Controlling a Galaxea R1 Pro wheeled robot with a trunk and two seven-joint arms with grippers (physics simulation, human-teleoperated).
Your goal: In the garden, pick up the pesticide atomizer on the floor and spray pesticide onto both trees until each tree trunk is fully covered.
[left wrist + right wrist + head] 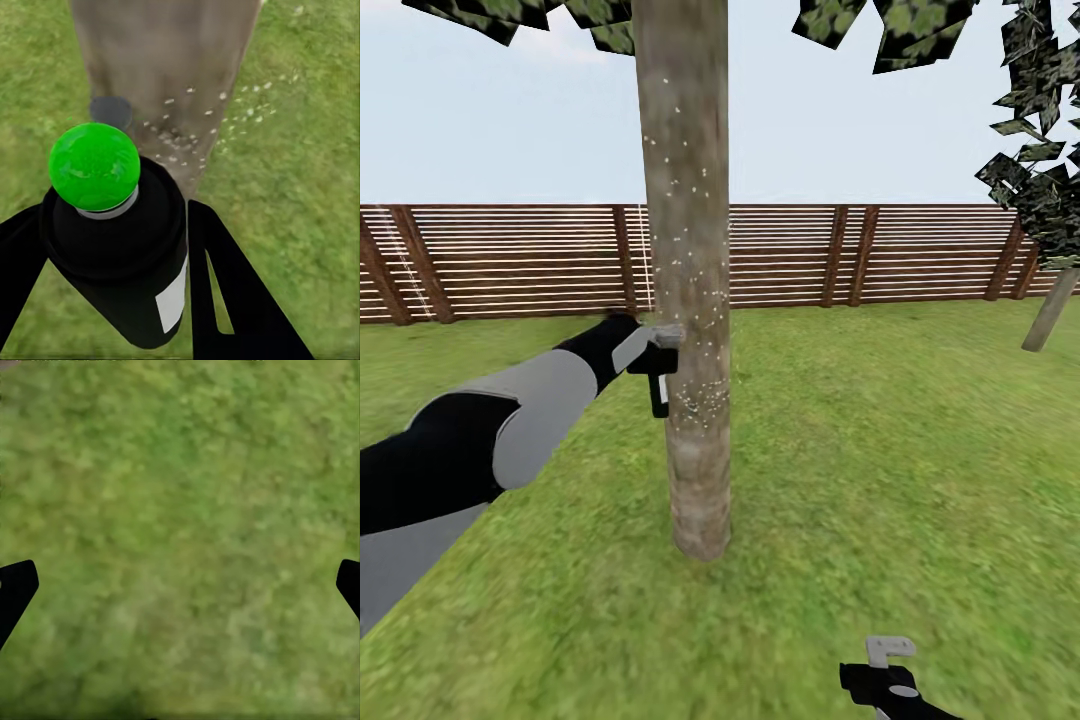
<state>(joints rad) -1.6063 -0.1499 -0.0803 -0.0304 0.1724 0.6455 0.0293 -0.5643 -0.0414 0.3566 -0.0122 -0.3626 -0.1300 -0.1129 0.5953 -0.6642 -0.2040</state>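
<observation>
While pale droplets speckle the tree trunk (685, 300) from high up down to about the height of the bottle, the spraying of this first tree looks to be in hand, with the lowest stretch near the lawn (880, 460) apparently bare of spots. A second tree (1050, 250) stands well apart by the slatted wooden fence (860, 255) and seems untouched, so I judge the task under halfway. Next, the nozzle probably needs to tilt lower and work around the trunk's other sides before the robot rolls on.

Reaching forward from the left, the left arm (510, 430) stretches nearly straight, its left gripper (187, 247) just beside the trunk. Its fingers are clamped on the pesticide atomizer (112, 255), a dark bottle with a white label and a green cap (94, 165), aimed at the bark. Low and idle over grass, the right gripper (180, 577) has its fingers spread wide on nothing.
</observation>
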